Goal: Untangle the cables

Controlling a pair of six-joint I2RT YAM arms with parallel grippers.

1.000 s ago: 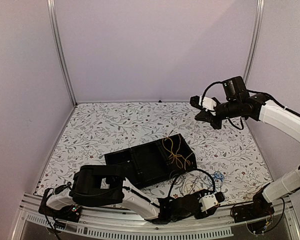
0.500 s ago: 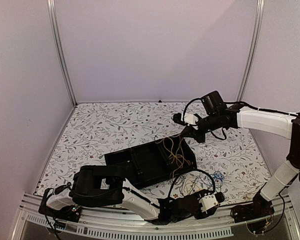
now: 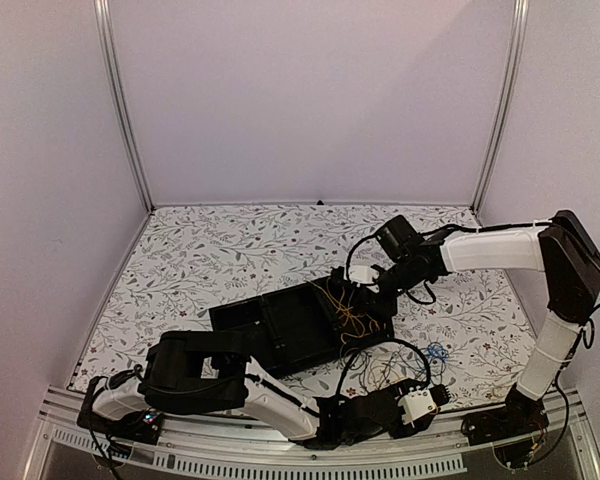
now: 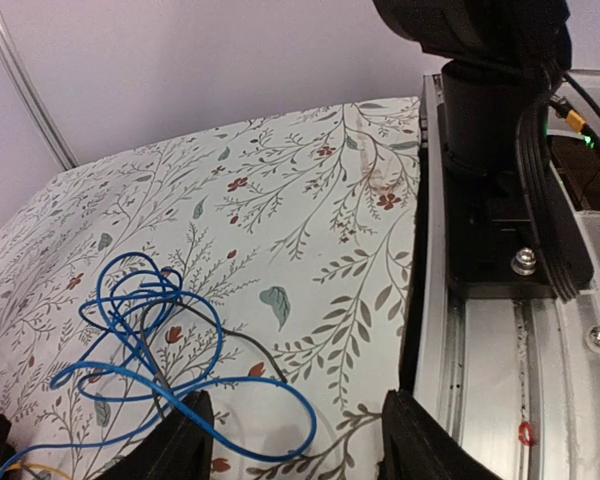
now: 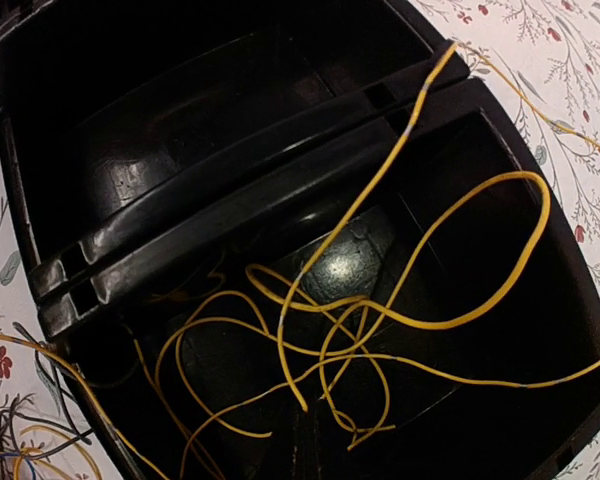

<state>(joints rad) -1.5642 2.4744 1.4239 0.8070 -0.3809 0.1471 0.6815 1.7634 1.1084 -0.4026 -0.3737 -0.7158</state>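
A thin yellow cable point(image 3: 352, 305) lies in loose loops in the right compartment of a black tray point(image 3: 280, 325), and one strand trails over its rim. In the right wrist view the yellow cable point(image 5: 421, 325) fills the frame from close above. My right gripper point(image 3: 363, 285) hangs just over that compartment; its fingers do not show against the black. A blue cable point(image 3: 437, 352) lies coiled on the cloth with a black cable point(image 3: 380, 345) running through it. My left gripper point(image 4: 295, 445) is open and empty, low on the cloth beside the blue cable point(image 4: 218, 338).
The left arm lies along the near edge point(image 3: 230, 385). The metal rail and the right arm's base point(image 4: 500, 150) stand just right of the left gripper. More thin wires lie tangled off the tray's near right corner point(image 5: 25, 450). The tray's left compartment point(image 5: 180, 130) holds nothing.
My right arm has swung down and to the left, from high at the back right to just above the tray's right compartment. The left arm has not moved.
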